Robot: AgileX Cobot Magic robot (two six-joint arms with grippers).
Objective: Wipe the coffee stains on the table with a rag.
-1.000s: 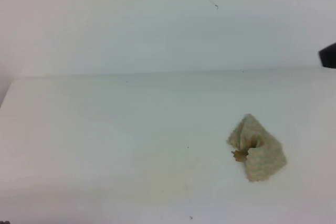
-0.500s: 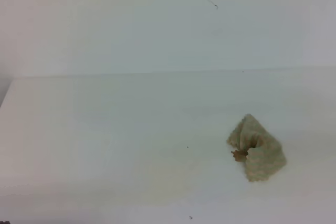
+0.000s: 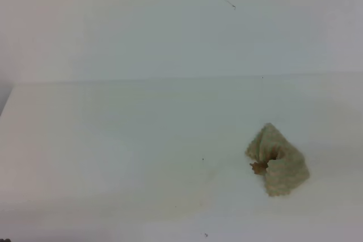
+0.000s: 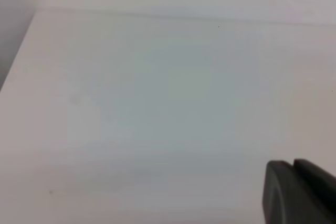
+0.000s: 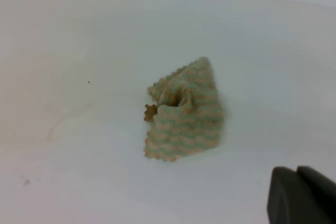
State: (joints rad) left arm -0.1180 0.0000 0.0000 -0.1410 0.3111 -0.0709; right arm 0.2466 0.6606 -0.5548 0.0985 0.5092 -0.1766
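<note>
Your rag (image 3: 277,160) sits bunched up on the white table (image 3: 113,140), right of centre and toward the front, with a small orange-brown corner of it peeking out at its left edge. Your right claw (image 5: 302,195) hangs clear of the rag, pressed together on nothing. Your left claw (image 4: 299,192) shows only a dark corner; I can't tell its state.

Bright, washed-out pics, soft blur, barely any shadows.
</note>
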